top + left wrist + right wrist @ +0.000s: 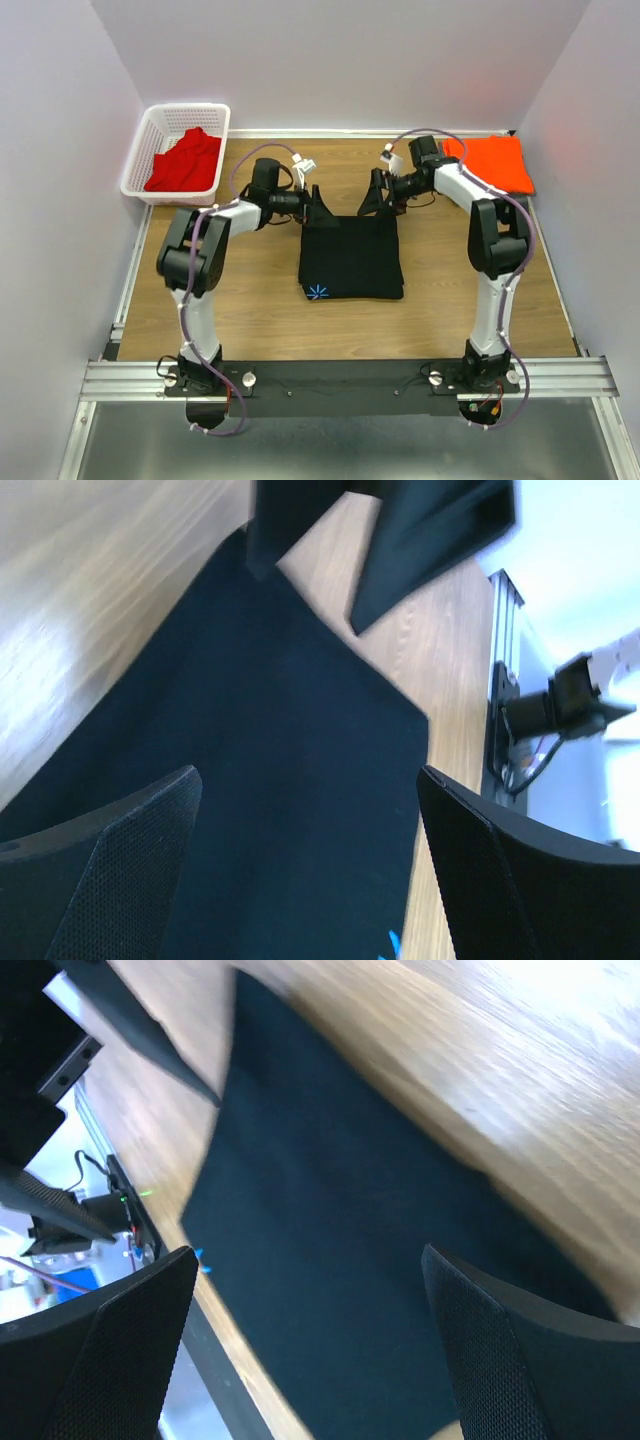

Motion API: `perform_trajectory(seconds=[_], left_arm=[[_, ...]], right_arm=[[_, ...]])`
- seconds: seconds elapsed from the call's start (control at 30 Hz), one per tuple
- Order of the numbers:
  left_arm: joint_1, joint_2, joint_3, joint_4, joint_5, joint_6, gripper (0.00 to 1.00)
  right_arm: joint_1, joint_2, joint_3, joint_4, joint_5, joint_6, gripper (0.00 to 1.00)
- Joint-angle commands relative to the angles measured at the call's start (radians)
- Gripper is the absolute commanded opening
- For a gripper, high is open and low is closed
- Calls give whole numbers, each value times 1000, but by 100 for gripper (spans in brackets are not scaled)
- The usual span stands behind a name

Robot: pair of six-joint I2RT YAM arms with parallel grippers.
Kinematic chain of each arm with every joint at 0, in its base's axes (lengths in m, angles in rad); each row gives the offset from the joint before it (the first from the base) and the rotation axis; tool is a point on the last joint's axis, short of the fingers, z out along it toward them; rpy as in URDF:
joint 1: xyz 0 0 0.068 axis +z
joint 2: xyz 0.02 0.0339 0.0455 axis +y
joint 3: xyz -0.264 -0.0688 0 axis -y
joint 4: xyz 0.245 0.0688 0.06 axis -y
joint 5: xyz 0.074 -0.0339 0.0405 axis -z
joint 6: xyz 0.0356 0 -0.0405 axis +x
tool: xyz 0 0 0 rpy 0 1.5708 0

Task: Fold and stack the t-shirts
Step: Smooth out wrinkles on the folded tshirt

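Nearest, at the front edge of the table (250,315), a metal rail (120,378) carries the bases of both arms. Just beyond it, in the middle of the wooden surface and between the two arms, the black t-shirt (352,255) lies flat, folded to a rough rectangle. A small blue mark (318,291) shows near its front left corner.

At the far edge of this shirt the two arms bend inward from both sides. The left gripper (314,203) is over the far left corner and the right gripper (379,200) is over the far right corner; they are near each other but apart. Both pairs of jaws stand wide apart and nothing is held between them.

In the left wrist view the two dark fingers (120,870) frame the black cloth, which lies below them on the wood, and the other gripper shows at the top. The right wrist view gives the same: fingers spread, black cloth under the gap. Whether any finger touches the cloth I cannot tell.

Further back, at the far left corner of the table, stands a white mesh basket (140,160), and the red t-shirt (186,162) lies crumpled inside it. In the far right corner the orange t-shirt (497,162) lies flat in a neat rectangle, close to the right arm's wrist and well apart from the black one.
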Motion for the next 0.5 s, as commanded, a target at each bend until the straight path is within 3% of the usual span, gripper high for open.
perform_trajectory(seconds=[0.0,0.13,0.27,0.47], left_arm=[[38,149,41,144,-26,-177,96],[76,270,80,152,-65,-214,96],[111,321,159,63,-104,-156,96],[113,99,63,34,-53,-160,96]], right_arm=[[-15,95,2,59,-19,36,100],[-47,184,31,106,31,42,100],[-65,244,79,111,56,36,100],[-65,85,68,111,10,121,100]])
